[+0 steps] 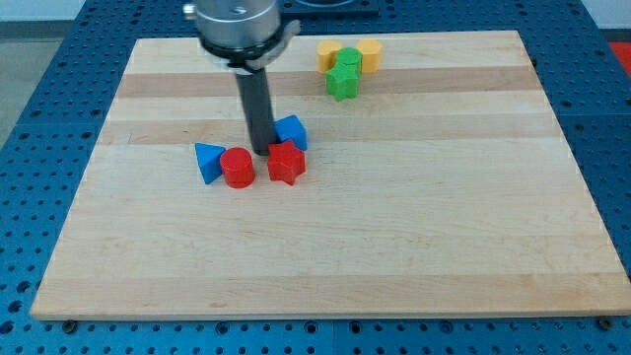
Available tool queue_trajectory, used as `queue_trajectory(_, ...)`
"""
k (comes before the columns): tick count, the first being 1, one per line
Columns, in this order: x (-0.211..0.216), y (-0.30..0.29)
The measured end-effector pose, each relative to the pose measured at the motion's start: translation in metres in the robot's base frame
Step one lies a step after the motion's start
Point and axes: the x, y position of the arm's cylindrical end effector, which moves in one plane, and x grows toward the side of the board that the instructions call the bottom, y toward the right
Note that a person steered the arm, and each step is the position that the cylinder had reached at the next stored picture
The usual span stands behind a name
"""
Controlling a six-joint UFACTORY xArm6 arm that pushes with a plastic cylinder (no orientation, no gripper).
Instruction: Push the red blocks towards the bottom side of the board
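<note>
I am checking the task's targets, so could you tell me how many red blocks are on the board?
2. The red cylinder sits just right of the blue triangular block; the red star-shaped block is right of it, below my tip. None seems hidden.

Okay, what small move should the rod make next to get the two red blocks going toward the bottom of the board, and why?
Probably slide my tip straight toward the view's bottom. It sits just above the gap between the red cylinder block and the red star-shaped block, so it should catch both.
</note>
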Motion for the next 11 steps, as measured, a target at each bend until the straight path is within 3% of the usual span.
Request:
queue_trajectory(1,-0.002,0.035)
queue_trajectory(2,-0.002,0.032)
queue_trajectory(4,-0.020,-0.050)
queue_trajectory(5,0.001,-0.054)
queue_trajectory(10,0.053,0.049)
queue_trajectory(11,0.076,0.048)
